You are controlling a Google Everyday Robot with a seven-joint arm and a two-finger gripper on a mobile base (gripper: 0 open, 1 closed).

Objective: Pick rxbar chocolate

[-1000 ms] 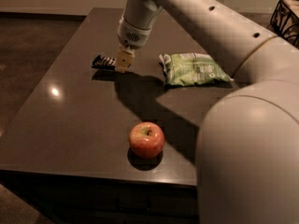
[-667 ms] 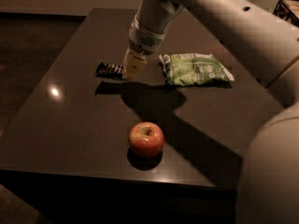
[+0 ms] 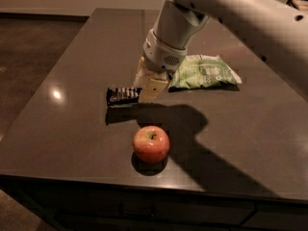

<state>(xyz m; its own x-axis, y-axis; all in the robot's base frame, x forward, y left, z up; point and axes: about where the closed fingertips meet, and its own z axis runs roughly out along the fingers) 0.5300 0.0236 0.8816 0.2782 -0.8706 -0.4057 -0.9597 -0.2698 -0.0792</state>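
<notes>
The rxbar chocolate [image 3: 122, 95] is a small flat black bar with rows of pale lettering. It sticks out to the left of my gripper [image 3: 146, 90], which is shut on its right end. The bar hangs a little above the dark table [image 3: 62, 143], and its shadow lies apart from it just below. The white arm reaches down from the upper right.
A red apple [image 3: 151, 144] sits on the table just in front of the gripper, near the front edge. A green crinkly chip bag [image 3: 204, 72] lies to the right behind the gripper. The arm's shadow falls across the table's right front.
The gripper has moved toward the front of the table and closer to the apple, carrying the black bar with it. The apple and chip bag have stayed put.
</notes>
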